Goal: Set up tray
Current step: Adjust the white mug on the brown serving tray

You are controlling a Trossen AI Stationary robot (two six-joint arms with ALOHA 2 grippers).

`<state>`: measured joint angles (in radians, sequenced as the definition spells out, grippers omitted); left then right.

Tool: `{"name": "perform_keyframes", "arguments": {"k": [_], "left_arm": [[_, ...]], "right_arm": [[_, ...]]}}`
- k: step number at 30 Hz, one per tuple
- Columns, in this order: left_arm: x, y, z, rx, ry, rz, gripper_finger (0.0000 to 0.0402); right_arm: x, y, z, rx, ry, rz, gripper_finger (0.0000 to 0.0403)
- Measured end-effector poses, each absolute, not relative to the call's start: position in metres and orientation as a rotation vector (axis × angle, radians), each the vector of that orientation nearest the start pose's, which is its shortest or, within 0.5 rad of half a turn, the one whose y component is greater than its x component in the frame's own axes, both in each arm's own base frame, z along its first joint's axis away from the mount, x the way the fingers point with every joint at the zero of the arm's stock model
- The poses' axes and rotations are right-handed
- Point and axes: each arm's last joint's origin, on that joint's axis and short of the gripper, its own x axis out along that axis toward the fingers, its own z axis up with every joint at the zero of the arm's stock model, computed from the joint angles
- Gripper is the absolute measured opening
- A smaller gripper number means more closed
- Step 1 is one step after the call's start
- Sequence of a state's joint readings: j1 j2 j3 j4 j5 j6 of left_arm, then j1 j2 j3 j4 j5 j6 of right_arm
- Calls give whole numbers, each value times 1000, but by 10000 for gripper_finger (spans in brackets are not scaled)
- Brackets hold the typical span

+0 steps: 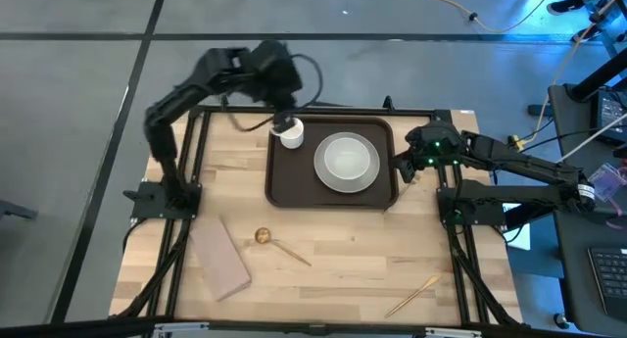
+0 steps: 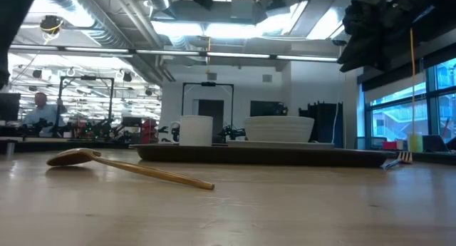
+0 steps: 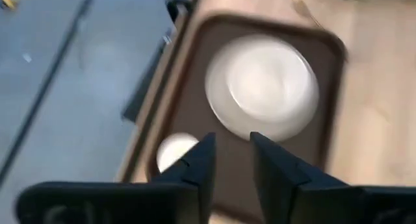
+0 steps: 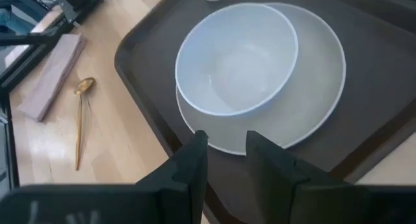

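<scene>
Pale wooden tabletop [image 1: 343, 245] carries the tray [image 1: 284, 186] toward its far side, centred between the arms. On the tray sit a plate [image 4: 318, 100] with a bowl [image 4: 237, 58] on it, and a white cup [image 1: 290, 133] at the corner near the left arm. The left gripper [image 3: 229, 160] hovers above that cup, fingers slightly apart and empty. The right gripper [image 4: 224, 156] waits at the tray's opposite edge, fingers narrowly parted around nothing. Spoon [image 1: 279, 244], napkin [image 1: 220, 258] and fork [image 1: 413, 294] lie off the tray. A careless sweep by the left arm could topple the cup; the thin, flat spoon may slip from a pinch.
</scene>
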<state>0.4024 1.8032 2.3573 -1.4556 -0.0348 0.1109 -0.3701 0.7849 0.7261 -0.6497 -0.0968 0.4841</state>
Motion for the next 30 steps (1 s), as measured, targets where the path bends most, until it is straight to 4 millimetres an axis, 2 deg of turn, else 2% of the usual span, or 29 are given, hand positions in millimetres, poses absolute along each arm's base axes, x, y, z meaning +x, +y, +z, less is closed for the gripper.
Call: {"name": "perform_keyframes", "arguments": {"k": [3, 5, 8, 13, 17, 21, 26, 30], "left_arm": [[275, 97, 470, -101, 987, 317, 44], [273, 80, 471, -103, 970, 285, 16], [271, 57, 466, -103, 988, 234, 5], [282, 43, 432, -57, 1139, 328, 2], [302, 47, 395, -54, 1162, 305, 2], [319, 62, 344, -82, 1195, 220, 2], [323, 87, 284, -111, 1233, 257, 2], [322, 102, 252, -83, 1191, 317, 2]], "right_arm": [[147, -54, 275, 594, 600, -412, 108], [149, -55, 277, 567, 568, -400, 108], [153, -56, 283, 528, 504, -381, 108], [161, -60, 292, 479, 387, -353, 108], [166, -61, 294, 473, 358, -348, 108], [168, -62, 291, 486, 375, -353, 108], [172, -64, 288, 511, 389, -360, 108], [175, -65, 286, 519, 402, -364, 108]]}}
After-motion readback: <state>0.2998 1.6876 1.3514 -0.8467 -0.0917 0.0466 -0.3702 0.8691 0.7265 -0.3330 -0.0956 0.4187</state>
